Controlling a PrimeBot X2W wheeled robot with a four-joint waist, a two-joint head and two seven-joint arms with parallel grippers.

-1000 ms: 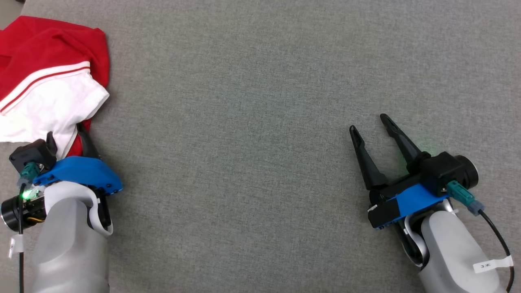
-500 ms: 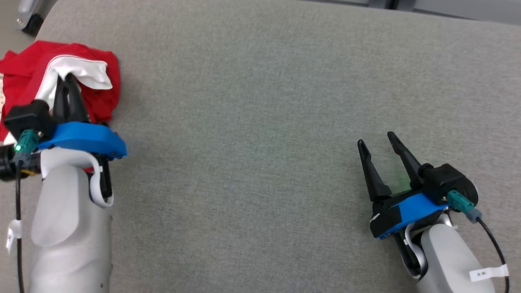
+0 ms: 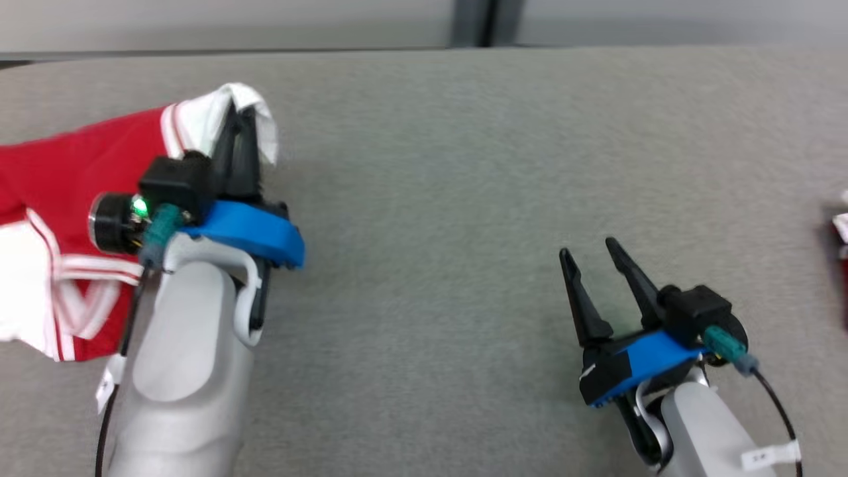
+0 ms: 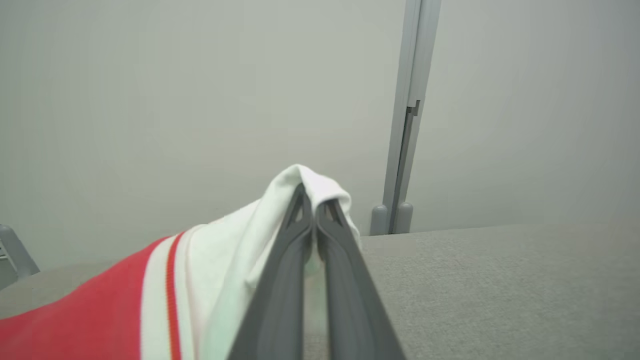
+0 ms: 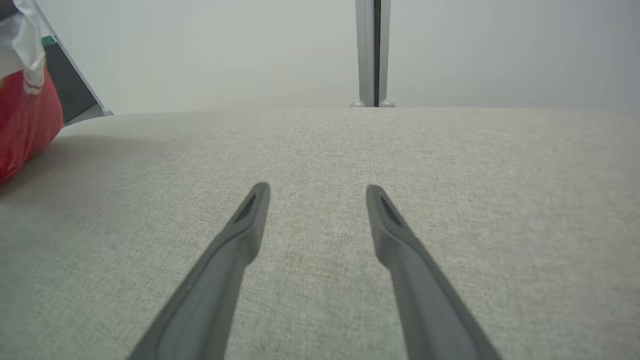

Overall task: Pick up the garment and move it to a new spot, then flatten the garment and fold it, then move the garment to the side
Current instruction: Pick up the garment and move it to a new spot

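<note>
The garment (image 3: 79,172) is red with white panels and red-striped trim. It stretches from the left edge of the head view up to my left gripper (image 3: 238,116), which is shut on a white fold of it and holds that fold above the grey surface. In the left wrist view the white fold (image 4: 305,185) wraps over the tips of the closed fingers, with red cloth (image 4: 75,325) trailing down to the lower left. My right gripper (image 3: 589,248) stands open at the lower right, low over the grey surface, nothing between its fingers (image 5: 250,220). The garment (image 5: 25,120) hangs at the far left of the right wrist view.
The grey fabric tabletop (image 3: 430,199) spreads between the two arms. A pale wall with a grey vertical post (image 3: 474,23) runs behind its far edge. A small red and white object (image 3: 840,232) sits at the right edge.
My left gripper has shut on the white part of the garment, lifted it and carried it rightward; the garment now trails stretched out behind. The head camera tilted up. The right gripper stays open.
</note>
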